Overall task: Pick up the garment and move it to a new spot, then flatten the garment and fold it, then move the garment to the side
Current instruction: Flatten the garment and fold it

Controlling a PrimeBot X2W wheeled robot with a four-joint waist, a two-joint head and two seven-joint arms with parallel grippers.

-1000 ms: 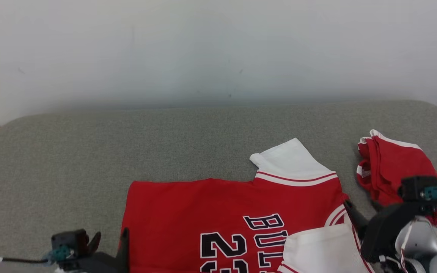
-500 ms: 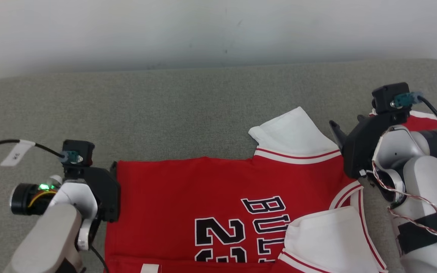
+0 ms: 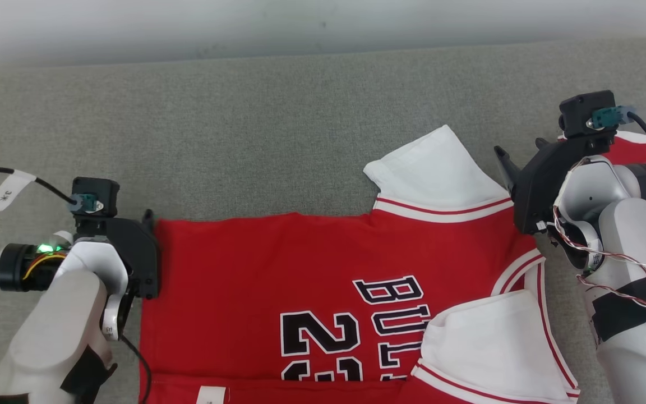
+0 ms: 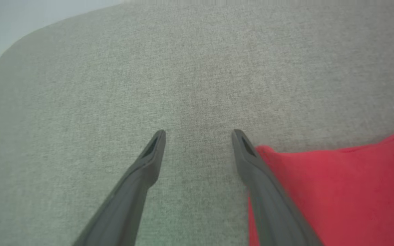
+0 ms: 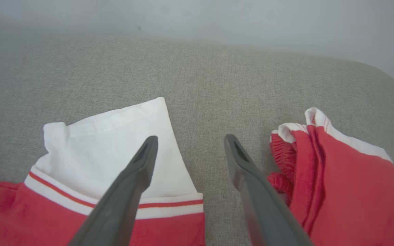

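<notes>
The left claw [image 4: 198, 133] is spread wide and holds nothing. It sits low over bare grey fabric, with its right-hand finger at the far left corner of the red jersey [image 3: 300, 269]. The right claw [image 5: 191, 138] is also spread wide and empty. It is poised above the gap between the jersey's white sleeve [image 5: 115, 143] and a bunched red garment with white trim [image 5: 347, 188].

The jersey lies flat across the near middle of the grey fabric-covered table [image 3: 244, 129], its black lettering and numbers facing up. One white sleeve points toward the far edge, and the other sleeve [image 3: 485, 342] is folded in over the jersey's body. A pale wall [image 3: 300, 22] runs behind the table.
</notes>
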